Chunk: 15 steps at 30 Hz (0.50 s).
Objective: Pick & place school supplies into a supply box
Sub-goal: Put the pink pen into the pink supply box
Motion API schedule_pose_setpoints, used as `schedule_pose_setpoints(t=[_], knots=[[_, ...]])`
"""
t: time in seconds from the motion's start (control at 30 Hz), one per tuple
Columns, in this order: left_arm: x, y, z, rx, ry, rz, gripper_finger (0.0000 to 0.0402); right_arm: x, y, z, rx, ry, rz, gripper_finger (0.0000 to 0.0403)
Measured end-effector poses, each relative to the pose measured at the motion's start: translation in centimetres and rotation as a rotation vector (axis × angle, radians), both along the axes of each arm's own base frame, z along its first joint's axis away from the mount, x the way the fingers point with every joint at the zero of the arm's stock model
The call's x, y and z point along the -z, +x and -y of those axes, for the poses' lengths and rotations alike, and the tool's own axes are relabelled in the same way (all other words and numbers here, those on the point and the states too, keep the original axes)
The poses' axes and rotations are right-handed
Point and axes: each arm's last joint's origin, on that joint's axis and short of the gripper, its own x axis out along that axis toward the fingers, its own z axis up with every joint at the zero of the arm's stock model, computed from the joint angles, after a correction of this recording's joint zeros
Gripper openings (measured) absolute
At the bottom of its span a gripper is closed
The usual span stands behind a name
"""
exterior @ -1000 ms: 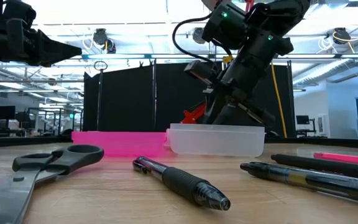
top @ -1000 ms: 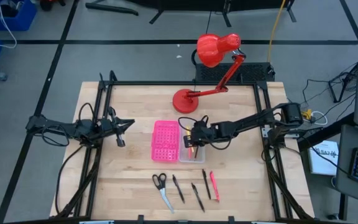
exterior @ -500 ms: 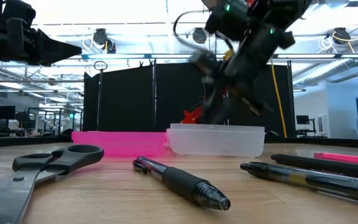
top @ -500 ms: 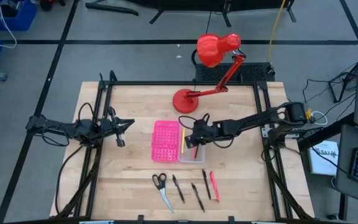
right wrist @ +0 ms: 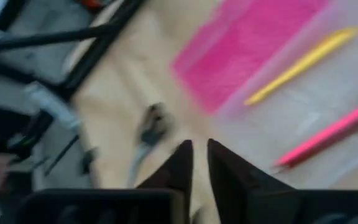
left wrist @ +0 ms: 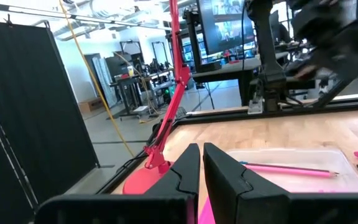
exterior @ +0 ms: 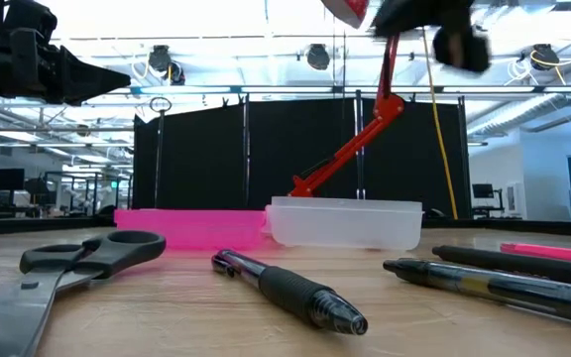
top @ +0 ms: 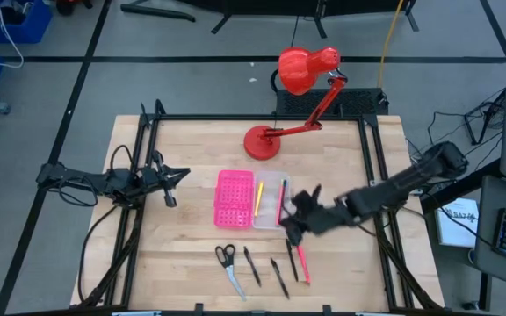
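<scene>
The supply box lies open at the table's middle: pink dotted lid [top: 234, 198] and clear tray [top: 271, 219] side by side. A yellow pencil [top: 258, 198] and a pink pencil [top: 280, 201] lie in the tray; both also show in the right wrist view [right wrist: 300, 62] [right wrist: 334, 134]. Scissors [top: 227, 264], three dark pens [top: 251, 264] [top: 278, 276] [top: 292, 261] and a pink pen [top: 303, 262] lie flat near the table's near edge. My right gripper [top: 290, 230] is shut and empty, up in the air over the tray's near end. My left gripper [top: 183, 173] is shut and empty, left of the box.
A red desk lamp stands with its base [top: 262, 141] at the far middle of the table, its head [top: 304, 68] beyond the far edge. Black frame rails [top: 148, 158] run along the table's left and right sides. Bare wood lies left of the box.
My right gripper has risen from the clear tray and gone toward the table's near edge, out of the low view's middle. The pink pencil it carried now lies in the tray beside the yellow one.
</scene>
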Motion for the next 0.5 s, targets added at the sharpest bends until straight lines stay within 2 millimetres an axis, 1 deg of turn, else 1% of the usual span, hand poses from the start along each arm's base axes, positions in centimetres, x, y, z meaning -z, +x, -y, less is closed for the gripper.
schedule_pose_setpoints(t=[0.07,0.13,0.23,0.37,0.43,0.5], knots=[[0.0,0.0,0.0,0.001,-0.009,0.007,0.0031,-1.0,0.1,-2.1,-0.029,-0.001,0.028,0.0007],[-0.1,0.0,0.0,0.003,-0.021,0.012,0.0031,-1.9,0.4,-4.1,-0.043,-0.010,0.047,0.0005],[-0.1,0.0,0.0,0.005,-0.041,0.020,0.0031,-2.4,1.3,-6.8,-0.052,-0.039,-0.002,0.0001],[-0.1,0.0,0.0,0.006,-0.061,0.027,0.0031,-1.6,3.0,-10.0,-0.073,-0.018,-0.169,0.0000],[-0.1,0.0,0.0,0.007,-0.061,0.027,0.0031,-0.7,3.8,-11.4,-0.086,0.017,-0.293,0.0000],[0.0,0.0,0.0,0.006,-0.060,0.023,0.0031,0.2,4.3,-12.4,-0.060,0.023,-0.429,0.0000]])
